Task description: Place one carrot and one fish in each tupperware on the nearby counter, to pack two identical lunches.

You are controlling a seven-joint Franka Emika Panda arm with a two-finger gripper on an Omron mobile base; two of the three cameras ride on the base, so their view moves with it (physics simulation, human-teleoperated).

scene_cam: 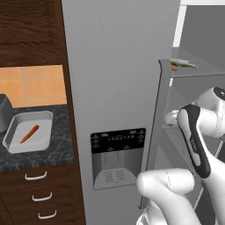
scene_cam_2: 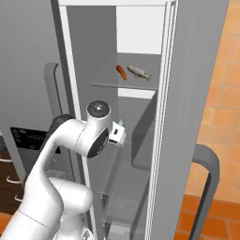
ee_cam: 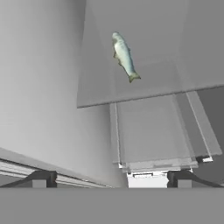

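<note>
- Inside the open fridge, our gripper (ee_cam: 111, 178) hangs with its fingers spread as wide as they go and nothing between them, pointed down and inward at the top of a clear fridge shelf (ee_cam: 148, 92).
- The fish (ee_cam: 124, 56) lies on that shelf, ahead of and below the fingertips, seen directly on top of the glass; from the right base camera another fish (scene_cam_2: 139, 71) sits on the upper shelf just beside a carrot (scene_cam_2: 121, 71), the two near each other but apart.
- Back on the counter (scene_cam: 61, 151), well behind the hand, one tupperware (scene_cam: 17, 145) already carries a carrot (scene_cam: 29, 133) and no fish — so we judge the fish to be the piece to fetch now.
- To do it well, we would reach the hand forward and down first — coming at the fish from above means meeting no glass.
- We would then turn the wrist so the fingers straddle the fish across its narrow body, not along its length.
- We would close only once both fingers are low beside the body.
</note>
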